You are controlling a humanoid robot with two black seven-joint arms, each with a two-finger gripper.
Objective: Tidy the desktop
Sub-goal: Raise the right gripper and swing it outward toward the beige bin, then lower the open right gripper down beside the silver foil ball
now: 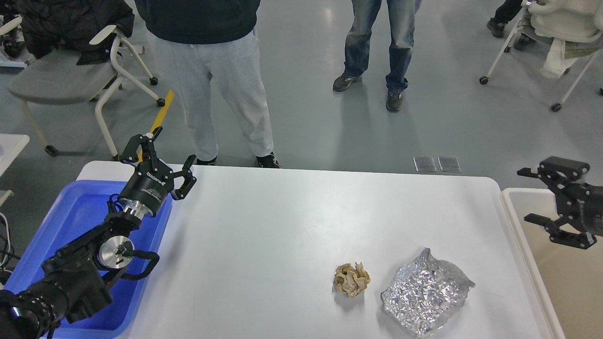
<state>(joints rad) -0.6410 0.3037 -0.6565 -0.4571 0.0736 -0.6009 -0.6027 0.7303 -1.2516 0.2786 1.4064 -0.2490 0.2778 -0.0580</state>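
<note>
The left gripper's [173, 149] black body carries a line of white lettering, too small to read. No other writing can be made out.

The white desk [264, 226] fills the lower middle of the view, with rounded far corners and a smooth matte top. A blue plastic tray [77, 212] sits against the desk's left edge; the bare part of its floor that shows holds nothing, while the left arm covers much of the rest. A beige open bin [556, 278] stands just beside the desk's right edge, and the part of its inside that shows is bare.

Two things lie on the desk, both toward its near right part. A crumpled ball of brownish paper [351, 279] sits apart from the bin, and just to its right, not touching it, lies a wrinkled sheet of silver foil [426, 293], nearer the bin.

The left gripper hangs above the desk's far left corner, over the tray's inner rim, its fingers spread wide and holding nothing. The right gripper [534, 195] hovers above the bin's far end, beside the desk's right edge, its jaws wide apart and empty.

Beyond the desk's far edge stand three people, only their lower bodies or legs in view, on a grey floor, with chairs [61, 80] to either side.
</note>
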